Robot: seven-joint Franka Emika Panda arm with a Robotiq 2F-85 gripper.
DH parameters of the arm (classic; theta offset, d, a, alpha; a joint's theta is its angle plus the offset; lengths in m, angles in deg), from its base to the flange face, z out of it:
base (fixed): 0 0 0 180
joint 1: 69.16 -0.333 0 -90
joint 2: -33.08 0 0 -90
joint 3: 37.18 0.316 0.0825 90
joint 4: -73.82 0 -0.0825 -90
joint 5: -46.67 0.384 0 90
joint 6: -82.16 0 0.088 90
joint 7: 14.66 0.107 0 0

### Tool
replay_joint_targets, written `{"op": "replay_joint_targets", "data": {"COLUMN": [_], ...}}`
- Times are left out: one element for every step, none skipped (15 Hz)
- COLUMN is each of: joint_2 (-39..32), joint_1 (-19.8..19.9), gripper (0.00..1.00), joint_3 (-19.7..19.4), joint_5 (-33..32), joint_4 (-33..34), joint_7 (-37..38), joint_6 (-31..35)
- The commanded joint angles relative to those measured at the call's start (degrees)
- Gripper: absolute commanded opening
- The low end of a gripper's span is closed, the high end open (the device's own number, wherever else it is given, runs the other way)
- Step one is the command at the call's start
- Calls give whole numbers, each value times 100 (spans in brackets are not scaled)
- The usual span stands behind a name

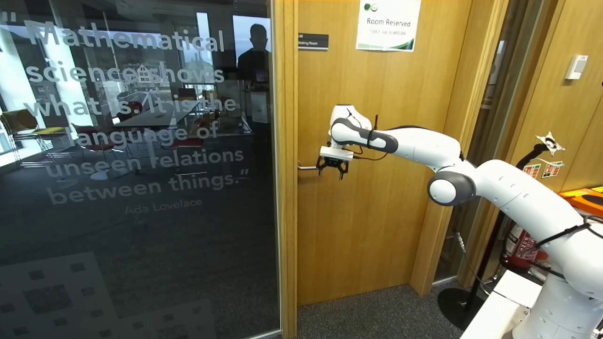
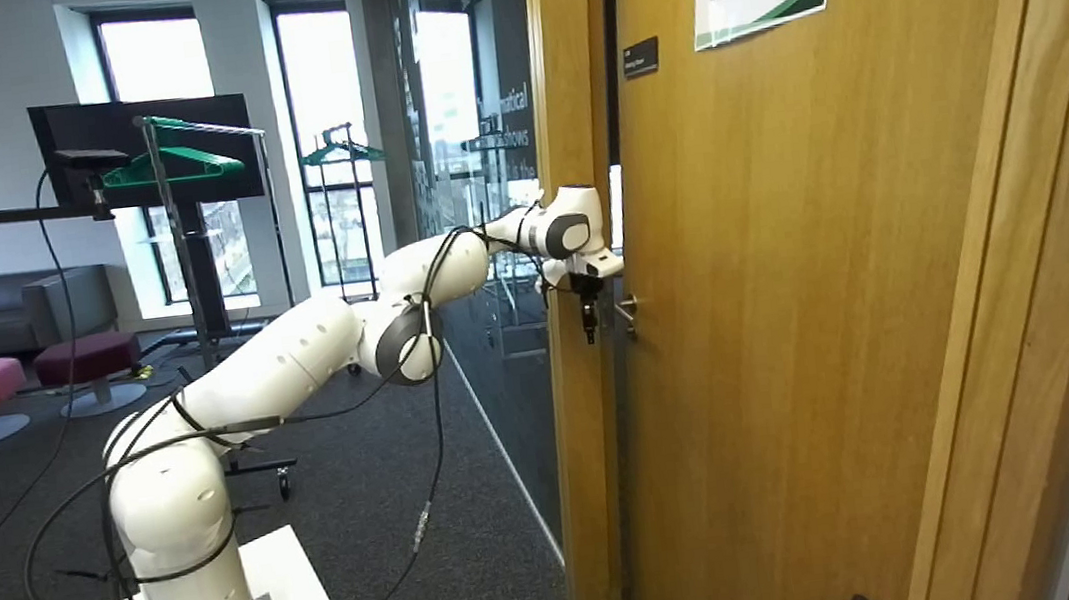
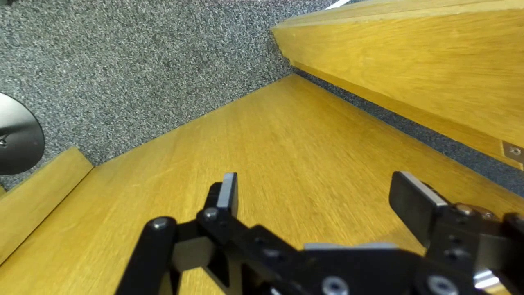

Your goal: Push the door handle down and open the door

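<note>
The light-brown door stands slightly ajar. In the wrist view a strip of carpet shows between the door and its frame. The silver door handle is a horizontal lever near the door's free edge; it also shows in an exterior view. In the wrist view a shiny metal bit at the lower right, mostly behind the right finger, may be the handle. My gripper points down in front of the door beside the handle's end. Whether a finger touches the handle I cannot tell. The gripper is open with nothing between its fingers.
The wooden door frame and the dark glass panel adjoin the handle side. A round black stand base and a fire extinguisher are near the hinge side. The arm stands on a white table with loose cables.
</note>
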Motion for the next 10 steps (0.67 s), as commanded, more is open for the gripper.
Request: {"op": "replay_joint_targets", "data": {"joint_2": [256, 264, 259, 259, 261, 208, 15, 10, -4, -21], "joint_1": [-36, -36, -33, -43, -32, -13, -13, -16, -17, -17], "gripper": [100, 100, 100, 100, 100, 100, 100, 100, 100, 100], "joint_3": [-170, -186, -209, -234, -237, -152, -169, -168, -168, -168], "joint_5": [-205, -216, -234, -257, -272, -176, -171, -170, -169, -169], "joint_4": [-210, -204, -194, -175, -149, -128, 23, 23, 22, 22], "joint_7": [-44, -18, -9, -30, -141, -144, 0, 0, 1, 1], "joint_6": [-297, -330, -339, -322, -287, -209, -139, -139, -139, -138]}}
